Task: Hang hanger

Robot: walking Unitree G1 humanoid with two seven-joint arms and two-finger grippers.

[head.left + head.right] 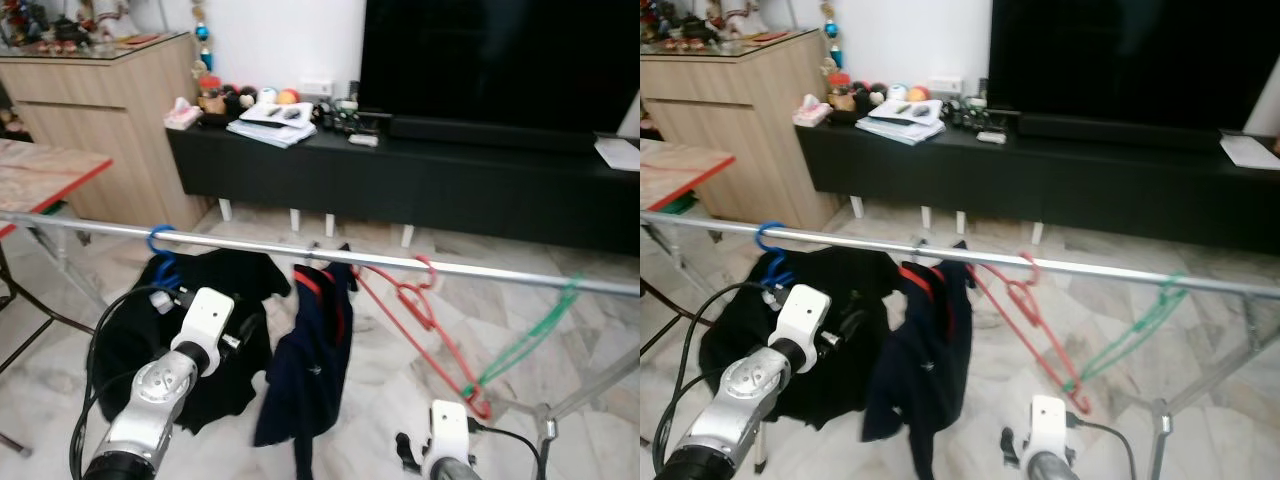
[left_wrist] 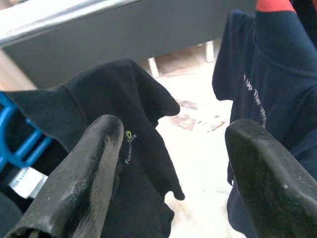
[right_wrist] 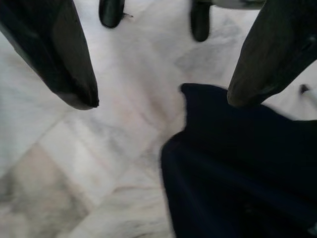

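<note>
- Steel rail (image 1: 300, 243): runs across in front of both arms, w/ all garments and hangers on it.
- Left gripper (image 2: 173, 173): raised toward the rail, fingers (image 2: 94, 168) spread wide, nothing between them (wrist view looks past them at cloth).
- Black shirt (image 1: 215, 320): just ahead of left gripper, hung on blue hanger (image 1: 160, 245); hook over rail, above and slightly outboard of that gripper.
- Navy shirt (image 1: 310, 350): red collar, hangs from rail inboard of left gripper, between the two arms.
- Red hanger (image 1: 420, 320): bare, hook on rail, tilted; above and ahead of right arm.
- Green hanger (image 1: 530, 335): bare, on rail beyond the red one, outboard of right arm; lower ends of the two look near each other.
- Right gripper (image 3: 161, 99): low, pointing at marble floor (image 3: 74, 163), fingers apart, holding nothing; dark navy cloth (image 3: 242, 168) lies just under one fingertip.
- Background: black TV console (image 1: 420, 180), wooden cabinet (image 1: 110, 120).
</note>
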